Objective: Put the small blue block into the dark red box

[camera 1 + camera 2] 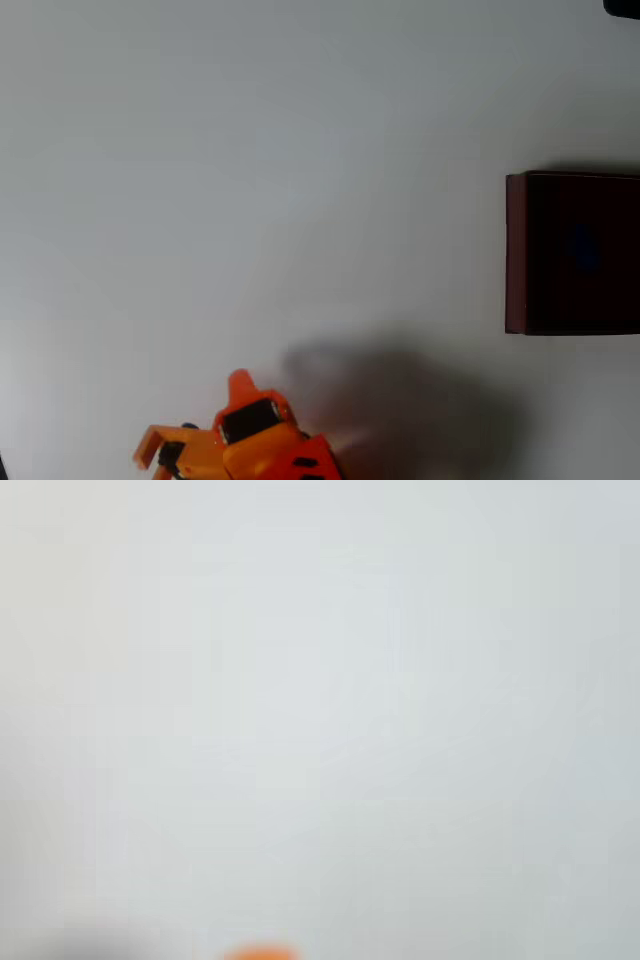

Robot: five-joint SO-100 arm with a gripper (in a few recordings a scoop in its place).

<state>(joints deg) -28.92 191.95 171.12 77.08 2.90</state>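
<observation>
Bare white table (300, 150) (wide open) stretches to the dark red box (515, 250).

Even, bright, diffuse light washes the white table (250, 150) in the overhead view, with little glare. A soft grey shadow spreads right of the orange arm (250, 440) near the bottom edge. The dark red box (515, 250) interior reads nearly black. The wrist view is heavily blurred, pale and featureless.

In the overhead view the box (572, 253) is cut off by the right edge, a faint blue smudge (585, 250) inside it too dim to identify. The orange gripper (190, 440) runs off the bottom edge, its jaws unreadable. The wrist view is blurred.
</observation>
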